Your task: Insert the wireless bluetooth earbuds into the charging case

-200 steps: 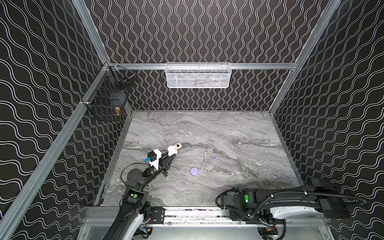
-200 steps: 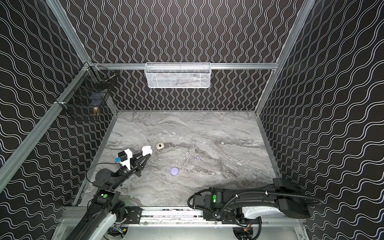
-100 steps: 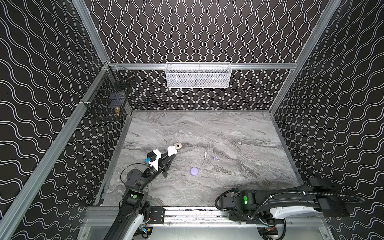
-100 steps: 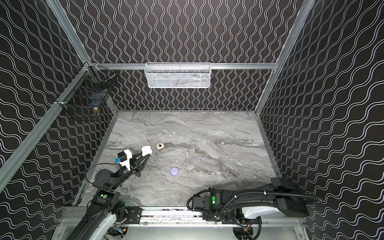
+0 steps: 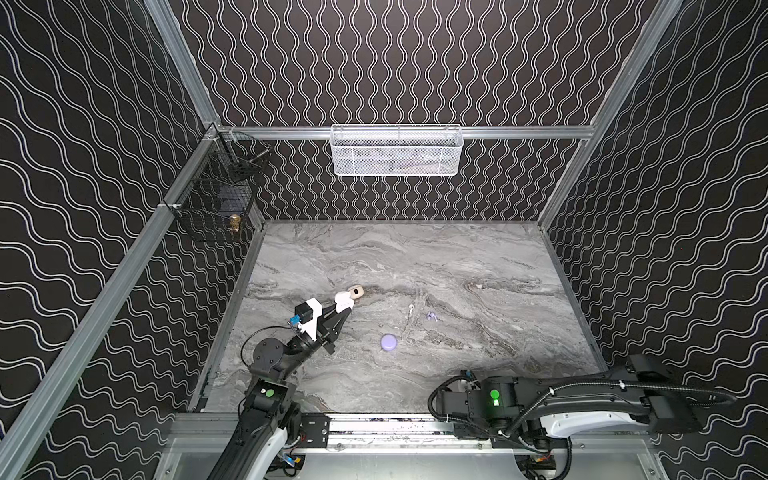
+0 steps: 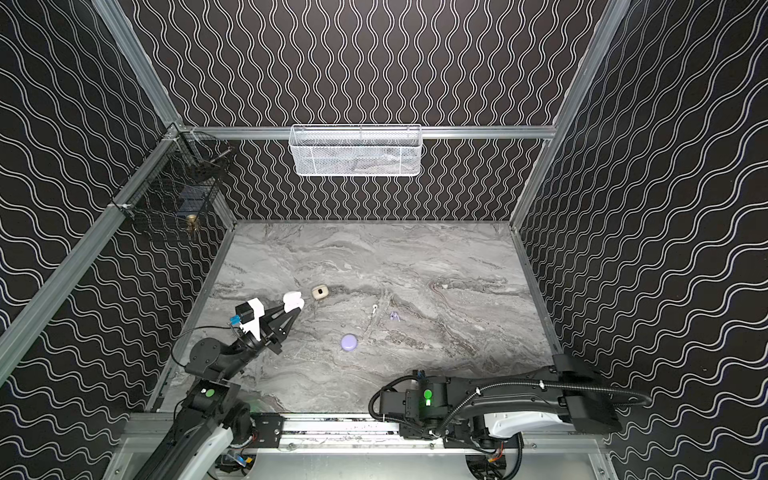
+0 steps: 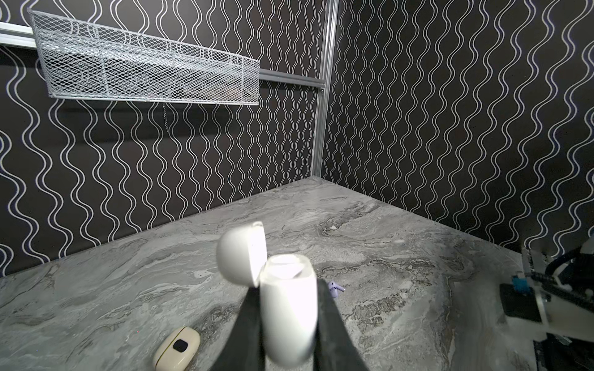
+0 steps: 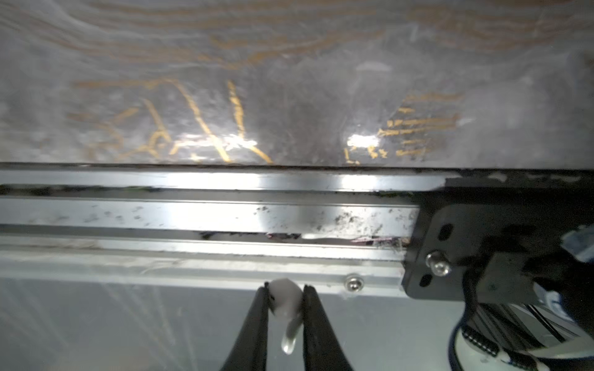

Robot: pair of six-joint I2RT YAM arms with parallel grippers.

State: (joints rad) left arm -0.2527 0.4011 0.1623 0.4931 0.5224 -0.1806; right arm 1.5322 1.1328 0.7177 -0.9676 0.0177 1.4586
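The charging case (image 7: 286, 308) between the black fingers (image 7: 334, 324) of the left gripper (image 7: 288, 284) is plain glossy white, lid included. Near those fingers lies a cream case (image 7: 176, 348) with a black spot, and past them a lavender earbud (image 7: 336, 288). In a top view a loose white earbud (image 5: 411, 307) and a round lavender case (image 5: 388, 342) show on the grey-veined marble tabletop (image 5: 415, 257). Between the black fingers (image 8: 254, 321) of the right gripper (image 8: 286, 286) is a milky-white earbud (image 8: 284, 305). The walls (image 5: 415, 62) are black with white wavy lines.
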